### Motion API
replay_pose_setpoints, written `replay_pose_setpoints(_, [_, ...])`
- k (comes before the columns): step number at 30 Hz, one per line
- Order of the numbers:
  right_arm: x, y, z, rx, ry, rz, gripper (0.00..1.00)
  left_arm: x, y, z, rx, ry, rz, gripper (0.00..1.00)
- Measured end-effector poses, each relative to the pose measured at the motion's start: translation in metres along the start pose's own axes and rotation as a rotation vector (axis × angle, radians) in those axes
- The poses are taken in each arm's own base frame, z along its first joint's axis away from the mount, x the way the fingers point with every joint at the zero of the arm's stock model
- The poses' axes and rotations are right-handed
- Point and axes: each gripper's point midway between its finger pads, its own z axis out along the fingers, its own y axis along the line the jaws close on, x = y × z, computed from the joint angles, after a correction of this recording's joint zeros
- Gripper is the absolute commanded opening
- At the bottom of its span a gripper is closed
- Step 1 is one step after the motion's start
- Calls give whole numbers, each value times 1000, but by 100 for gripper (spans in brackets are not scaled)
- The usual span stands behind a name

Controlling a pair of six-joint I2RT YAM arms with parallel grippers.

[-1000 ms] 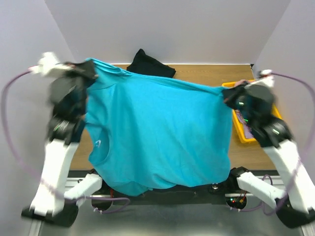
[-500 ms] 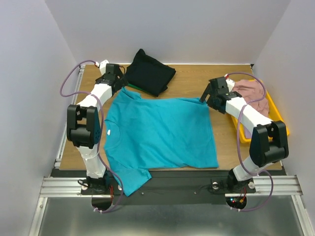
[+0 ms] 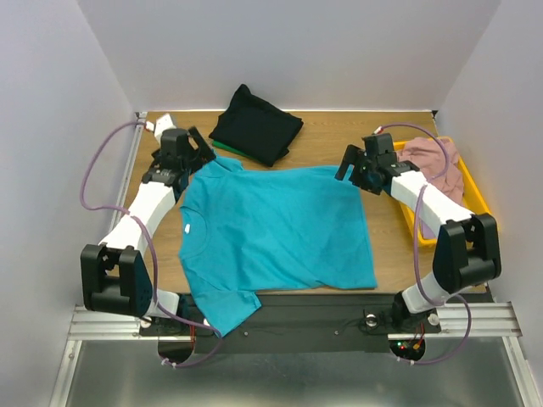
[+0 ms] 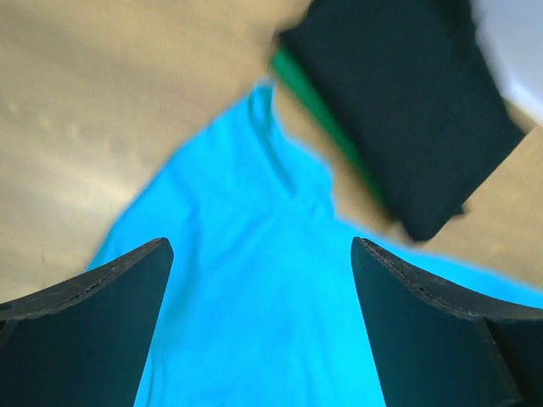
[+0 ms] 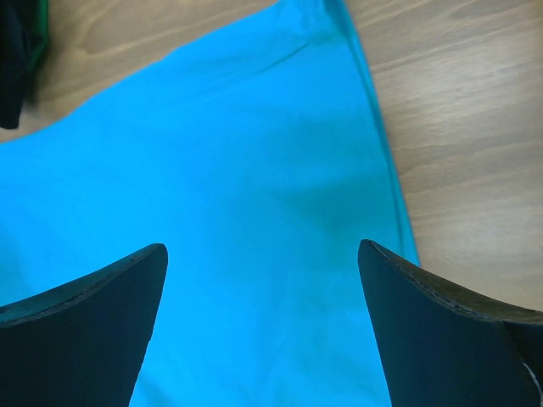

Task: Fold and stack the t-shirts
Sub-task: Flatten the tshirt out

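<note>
I have both sets of jaws spread, with the left gripper (image 4: 259,246) and the right gripper (image 5: 263,248) hovering over the far corners of the teal t-shirt (image 3: 271,233), which lies flat on the table (image 3: 397,250). Its near sleeve (image 3: 222,307) overhangs the edge, so I fear a fold could drag it crooked.

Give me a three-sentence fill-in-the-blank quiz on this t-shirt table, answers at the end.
The t-shirt spread out flat is coloured ____.
The dusty pink shirt lies in a tray coloured ____.
The left end effector and the right end effector both have jaws standing ____.
Missing words: teal, yellow, open.
</note>
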Motion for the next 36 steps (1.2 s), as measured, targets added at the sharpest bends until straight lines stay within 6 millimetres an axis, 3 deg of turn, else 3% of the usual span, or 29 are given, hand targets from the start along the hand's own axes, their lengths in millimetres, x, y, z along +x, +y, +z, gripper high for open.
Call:
replay_pose_setpoints(3, [12, -1, 17, -6, 49, -26, 100, 43, 21, 3, -27, 93, 13, 98])
replay_pose_setpoints(5, [20, -1, 29, -8, 86, -46, 100, 59, 30, 4, -41, 128, 20, 98])
replay_pose_setpoints(10, [18, 6, 70, -6, 130, -93, 100, 61, 30, 13, -38, 121, 20, 98])
replay_pose_setpoints(13, [13, 11, 93, -5, 132, -113, 100, 62, 28, 32, -45, 127, 25, 98])
replay_pose_setpoints(18, [7, 11, 121, 18, 127, -142, 100, 83, 27, 73, -55, 188, 40, 98])
replay_pose_setpoints(29, [-13, 13, 140, 51, 67, -173, 100, 107, 24, 140, -88, 252, 56, 98])
replay_pose_setpoints(36, [-16, 11, 142, 64, 58, -182, 100, 97, 20, 167, -110, 243, 57, 98])
